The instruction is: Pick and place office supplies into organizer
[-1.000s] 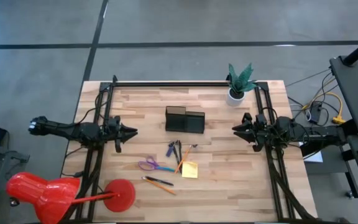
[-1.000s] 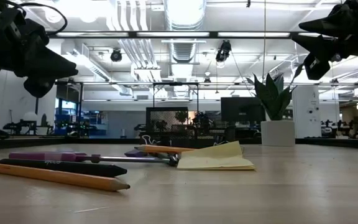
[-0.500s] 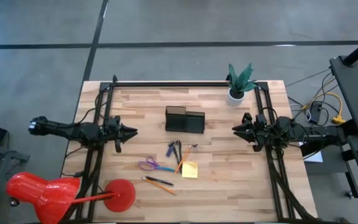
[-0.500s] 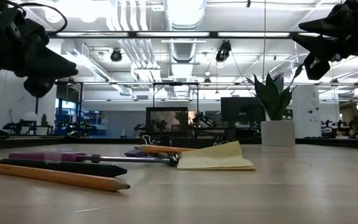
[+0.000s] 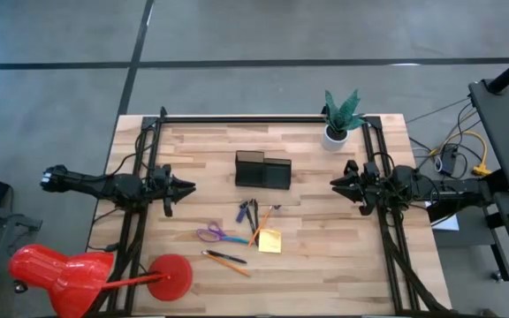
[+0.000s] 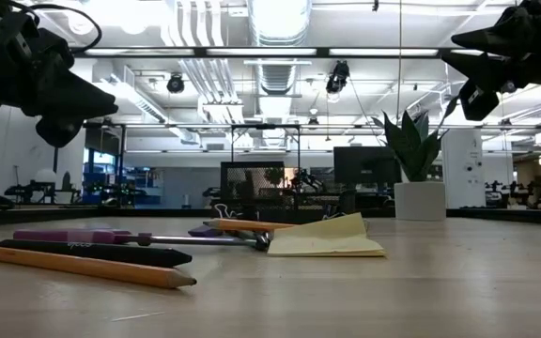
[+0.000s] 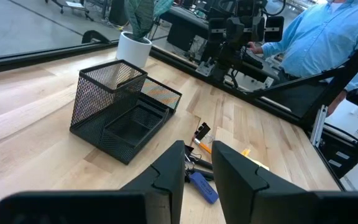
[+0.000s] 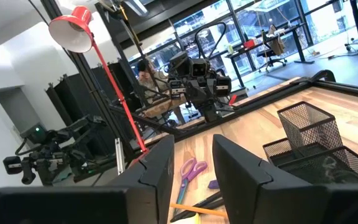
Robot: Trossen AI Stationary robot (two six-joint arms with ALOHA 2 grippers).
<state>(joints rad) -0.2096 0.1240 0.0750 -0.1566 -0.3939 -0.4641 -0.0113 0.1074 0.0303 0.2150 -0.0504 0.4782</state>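
The organizer is a black mesh caddy with a taller cup section and a lower tray section, standing empty at mid-bench toward the far edge. The office supplies lie loose just in front of it: purple-handled scissors, a yellow sticky-note pad with a curled top sheet, dark pens and an orange pencil (the pencil nearest the front edge).

The left gripper hangs above the bench's left side, pointing inward; the right gripper mirrors it on the right. Both are raised clear of the wood, jaws slightly parted and grasping nothing.

Bare wood lies between each gripper and the supplies. A potted plant sits at the far right corner, a red lamp base at the front left. A person in a blue shirt sits beyond the bench.
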